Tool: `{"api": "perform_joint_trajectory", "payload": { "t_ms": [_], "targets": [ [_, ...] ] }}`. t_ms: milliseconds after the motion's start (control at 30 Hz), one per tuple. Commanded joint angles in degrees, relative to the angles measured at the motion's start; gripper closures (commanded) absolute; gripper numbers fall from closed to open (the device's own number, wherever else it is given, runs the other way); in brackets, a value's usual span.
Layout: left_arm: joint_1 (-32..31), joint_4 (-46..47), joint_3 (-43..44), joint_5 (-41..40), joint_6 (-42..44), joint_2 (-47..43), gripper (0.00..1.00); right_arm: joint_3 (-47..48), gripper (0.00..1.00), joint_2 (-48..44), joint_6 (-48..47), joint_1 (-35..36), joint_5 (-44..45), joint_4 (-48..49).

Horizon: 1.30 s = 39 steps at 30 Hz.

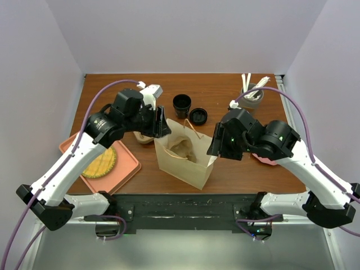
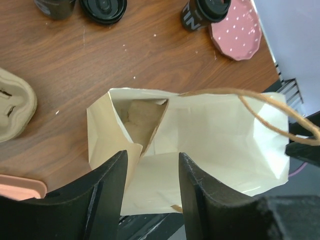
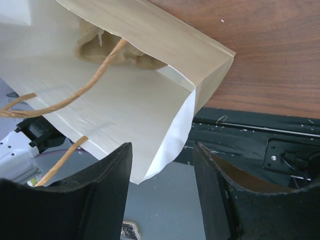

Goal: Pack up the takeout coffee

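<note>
- Two pincers flank an open tan paper bag (image 1: 188, 160) on the wooden surface (image 1: 225, 90)
- Left pincer (image 2: 152, 157) and right pincer (image 3: 162, 147) both spread wide, bag edge inside each gap
- Takeout coffee (image 2: 204, 12) sits outside the bag, just beside a pink dotted plate (image 2: 237, 30)

Robot lab cell: white walls (image 1: 185, 34) around a wooden table (image 1: 222, 93), cabled left arm (image 1: 64, 169) and right arm (image 1: 318, 171) at its edge.

The left gripper (image 2: 152, 157) and the right gripper (image 3: 162, 148) point inward, facing each other. Both have their fingers spread apart.
</note>
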Motion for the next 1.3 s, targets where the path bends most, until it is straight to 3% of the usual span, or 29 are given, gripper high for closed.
{"api": "perform_joint_trajectory", "payload": {
  "t_ms": [0, 167, 200, 267, 300, 333, 400, 500, 733, 900, 967, 1100, 1267],
  "targets": [
    [-0.6, -2.1, 1.7, 1.3, 4.1, 0.9, 0.5, -1.9, 0.47, -0.9, -0.5, -0.1, 1.8, -0.3],
    [-1.3, -1.3, 0.7, 1.1, 5.7, 2.0, 0.55, -4.5, 0.51, -0.9, -0.3, -0.1, 1.8, 1.9],
    [-1.4, -1.4, 0.9, 1.1, 6.3, 2.5, 0.62, -4.9, 0.53, -0.9, -0.3, -0.1, 1.9, 2.2],
    [-1.4, -1.2, 1.6, 0.6, 6.6, 2.7, 0.74, -5.4, 0.64, -0.8, -0.3, -0.1, 2.4, 3.2],
    [-1.4, -0.9, 1.9, 0.5, 6.9, 2.6, 0.9, -5.5, 0.72, -0.9, -0.8, -0.1, 2.8, 3.6],
    [-1.4, -0.7, 2.5, 0.4, 7.0, 2.7, 0.97, -5.5, 0.9, -1.0, -1.1, -0.1, 3.2, 4.2],
    [-1.4, -2.0, 7.6, 0.6, 6.6, 3.4, 1.0, -3.2, 1.0, -0.2, -2.5, -0.5, 4.5, 3.9],
    [-1.9, -4.9, 16.9, 1.3, 5.9, 5.4, 1.0, 5.3, 1.0, 2.5, -3.2, -0.6, 7.9, 0.0],
    [-2.0, -3.0, 7.1, -1.7, 4.0, -0.2, 1.0, -2.7, 1.0, -3.4, -1.6, -0.6, 8.3, 5.1],
    [-2.8, -5.7, 11.8, -3.2, 4.2, 2.9, 1.0, 9.2, 1.0, 1.3, -4.3, -0.7, 13.2, 0.5],
    [-2.8, -2.7, 3.4, -2.6, 4.3, 0.9, 1.0, 3.3, 1.0, -0.4, -4.5, -0.7, 13.2, 3.1],
    [-3.9, -5.1, 11.1, -3.4, 3.1, 2.6, 1.0, -1.8, 1.0, -3.2, -3.2, -0.8, 11.1, 7.3],
    [-3.8, -4.7, 5.4, -3.9, 4.2, 2.2, 1.0, -8.2, 1.0, -5.5, -2.7, -0.7, 11.0, 11.2]
  ]
}}
